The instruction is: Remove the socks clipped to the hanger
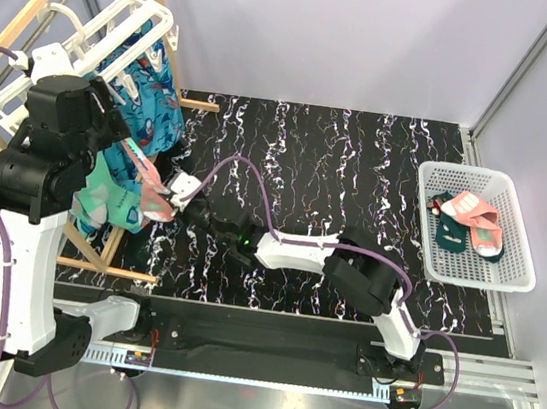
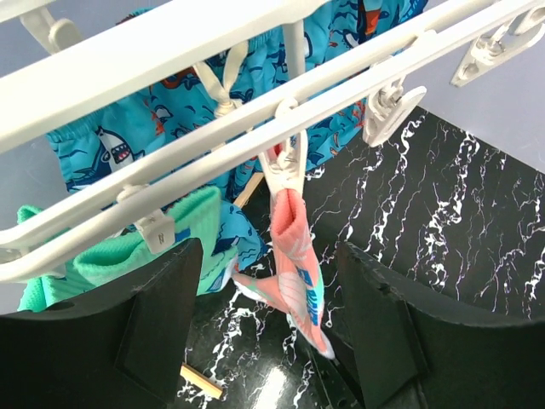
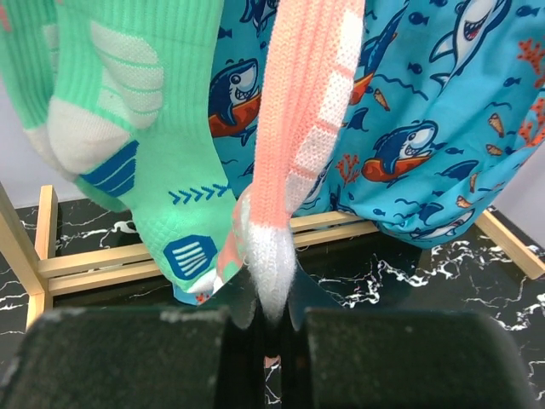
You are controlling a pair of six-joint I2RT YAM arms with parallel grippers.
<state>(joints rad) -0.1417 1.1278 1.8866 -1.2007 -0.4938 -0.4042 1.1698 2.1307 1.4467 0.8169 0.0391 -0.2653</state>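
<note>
Right tool (image 3: 271, 322) pinches the coral sock (image 3: 306, 102) by its heel.

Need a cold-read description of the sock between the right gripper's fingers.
Start at the white plastic bar-frame drying hanger at the table's far-left corner. One clip under its bars holds a coral-pink knit sock, hanging between a mint-green sock and blue shark-print fabric. It is the only coral-pink piece on the hanger, and its white heel sits in the right gripper.
</note>
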